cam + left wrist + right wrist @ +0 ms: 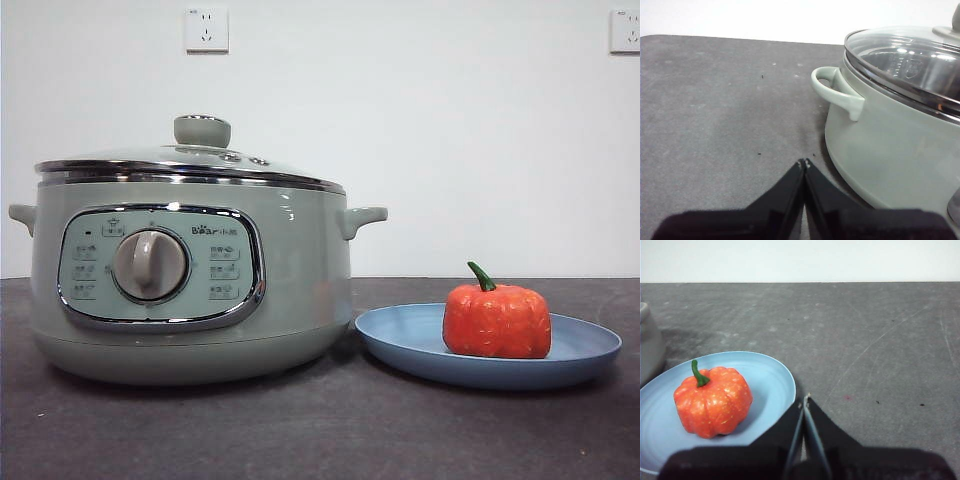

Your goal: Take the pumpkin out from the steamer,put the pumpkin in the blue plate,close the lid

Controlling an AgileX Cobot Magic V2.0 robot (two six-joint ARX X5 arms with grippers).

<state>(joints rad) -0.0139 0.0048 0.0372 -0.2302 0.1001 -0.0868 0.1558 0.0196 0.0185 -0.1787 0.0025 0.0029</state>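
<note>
We read only the "Bear" logo on the steamer (190,290), at the upper right of its control panel (160,267).

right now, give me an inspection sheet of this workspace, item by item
surface: dark grey table, faint scuffs and specks.
steamer: upright on the table beside the blue plate.
lid: seated on the steamer, knob up.
pumpkin: resting in the blue plate, stem up.
blue plate: flat on the table, its rim close to the steamer's base.
clutter: nothing seen.
left gripper: jaws shut, empty, low over the table near the steamer's side handle.
right gripper: jaws shut, empty, just beside the blue plate's rim.
cables: nothing seen.
surroundings: white wall with two sockets high up.
</note>
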